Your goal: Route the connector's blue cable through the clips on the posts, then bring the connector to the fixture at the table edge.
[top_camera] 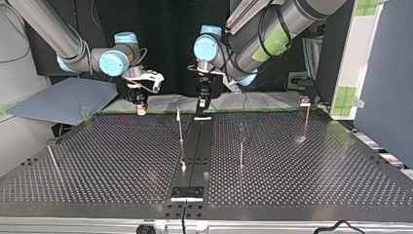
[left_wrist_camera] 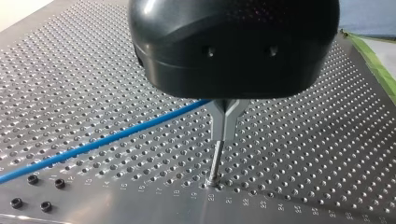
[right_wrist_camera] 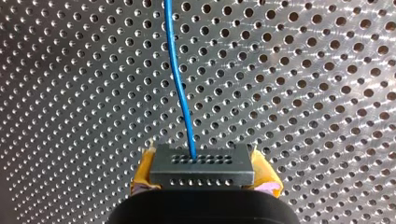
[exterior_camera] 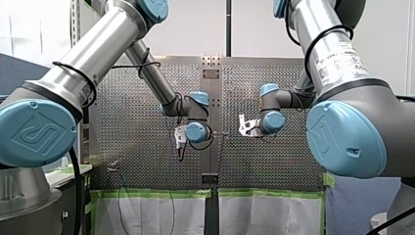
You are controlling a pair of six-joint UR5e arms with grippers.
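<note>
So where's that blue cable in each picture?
Front view: too thin to make out.
Top view: faint, on the table's far part, right of the centre strip.
Left wrist view: blue cable crosses the perforated table diagonally.
Right wrist view: it leaves the connector in my right pincer, running ahead.
Shared landmark: the perforated table.

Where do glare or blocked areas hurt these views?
Front view: my left arm and my right arm cover both sides. Top view: bright glints on the table by the posts' feet. Left wrist view: my left tool's black body hides the blue cable beyond it. Right wrist view: streaky shine on the table, cable and connector plain.
</note>
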